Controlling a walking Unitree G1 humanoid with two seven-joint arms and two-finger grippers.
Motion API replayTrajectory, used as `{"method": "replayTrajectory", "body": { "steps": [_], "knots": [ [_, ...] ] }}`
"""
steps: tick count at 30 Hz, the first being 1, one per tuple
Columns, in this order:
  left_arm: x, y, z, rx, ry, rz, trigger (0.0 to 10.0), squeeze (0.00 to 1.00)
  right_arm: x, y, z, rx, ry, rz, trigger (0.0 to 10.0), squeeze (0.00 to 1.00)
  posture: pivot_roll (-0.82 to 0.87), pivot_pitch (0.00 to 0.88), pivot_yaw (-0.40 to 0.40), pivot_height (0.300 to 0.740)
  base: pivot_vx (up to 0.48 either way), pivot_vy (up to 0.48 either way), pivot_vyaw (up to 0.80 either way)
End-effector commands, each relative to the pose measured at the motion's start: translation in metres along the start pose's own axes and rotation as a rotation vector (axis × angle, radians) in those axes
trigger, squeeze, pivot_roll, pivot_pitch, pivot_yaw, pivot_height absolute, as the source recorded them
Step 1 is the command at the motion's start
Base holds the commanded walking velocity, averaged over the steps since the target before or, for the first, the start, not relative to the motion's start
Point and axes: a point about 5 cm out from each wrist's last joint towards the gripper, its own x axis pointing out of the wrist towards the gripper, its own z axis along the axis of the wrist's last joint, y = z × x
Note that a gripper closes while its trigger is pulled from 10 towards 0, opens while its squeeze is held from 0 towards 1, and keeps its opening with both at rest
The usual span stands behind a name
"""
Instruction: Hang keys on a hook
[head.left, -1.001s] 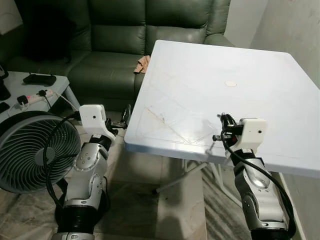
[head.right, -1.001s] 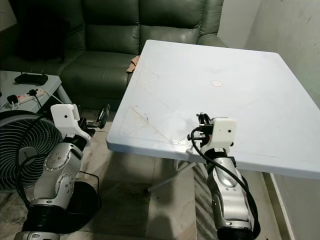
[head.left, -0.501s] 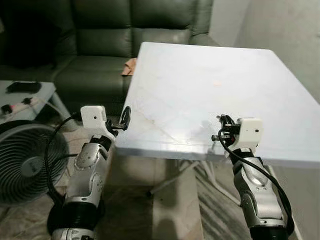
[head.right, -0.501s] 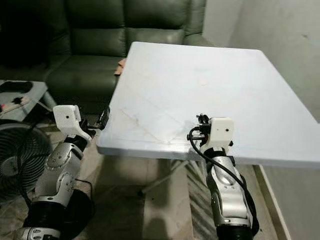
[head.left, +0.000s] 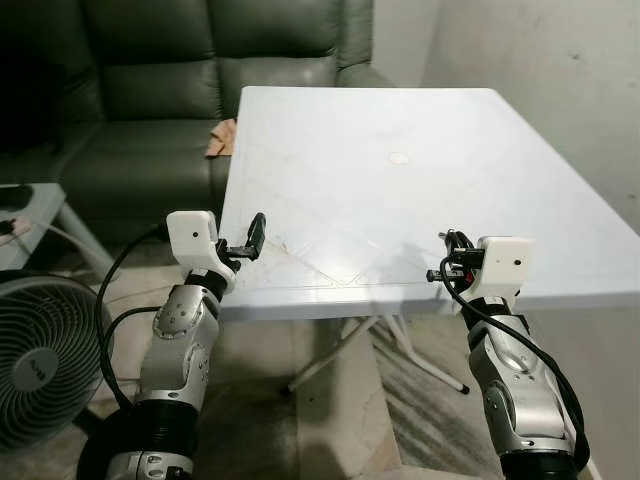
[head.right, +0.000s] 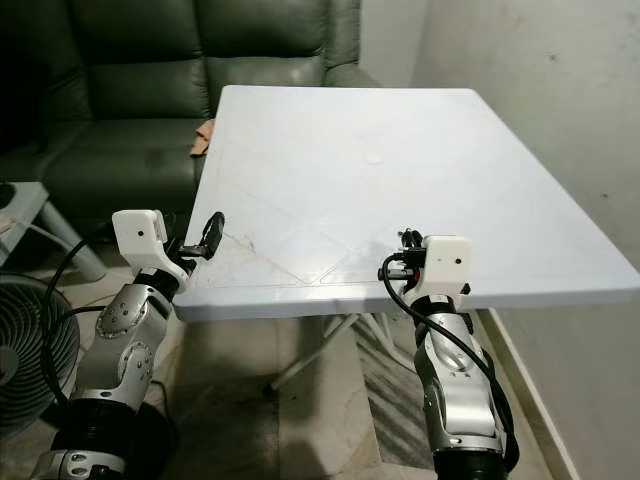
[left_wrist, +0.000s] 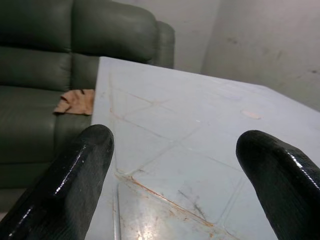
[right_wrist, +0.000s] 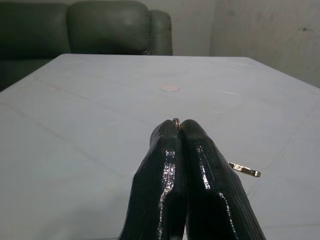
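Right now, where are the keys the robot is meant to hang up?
The keys are pinched in the right gripper, held low over the near edge of the white table. A key ring peeks above the fingertips and one key sticks out sideways.

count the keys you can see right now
1 key blade, gold, sticking out beside the right gripper, whose fingers are shut on a key ring above the white table. More keys may hang hidden behind the fingers.

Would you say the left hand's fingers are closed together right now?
No, in the left wrist view the left hand has its two black fingers spread wide apart, with the white table visible between them.
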Motion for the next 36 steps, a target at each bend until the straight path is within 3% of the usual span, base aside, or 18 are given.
{"method": "replayTrajectory", "body": {
  "steps": [1,16,36],
  "knots": [
    [0.0017,0.0022,0.0005,0.002,0.008,0.02,10.0,0.0,-0.0003,0.0014,-0.0003,-0.004,0.007,0.007,10.0,0.0,-0.05,0.0,0.008,0.74,0.0,0.0,-0.76],
    [0.0037,0.0017,-0.0052,0.001,0.06,0.024,10.0,0.0,-0.0024,0.0009,-0.0022,-0.013,0.017,0.006,10.0,0.0,-0.05,0.0,0.0,0.74,0.0,0.0,-0.76],
    [0.0048,0.003,-0.0002,0.038,0.045,0.028,10.0,0.0,-0.0012,0.0015,-0.0011,-0.013,0.017,0.007,10.0,0.0,-0.04,0.0,-0.006,0.74,0.0,0.0,-0.75]
  ]
}}
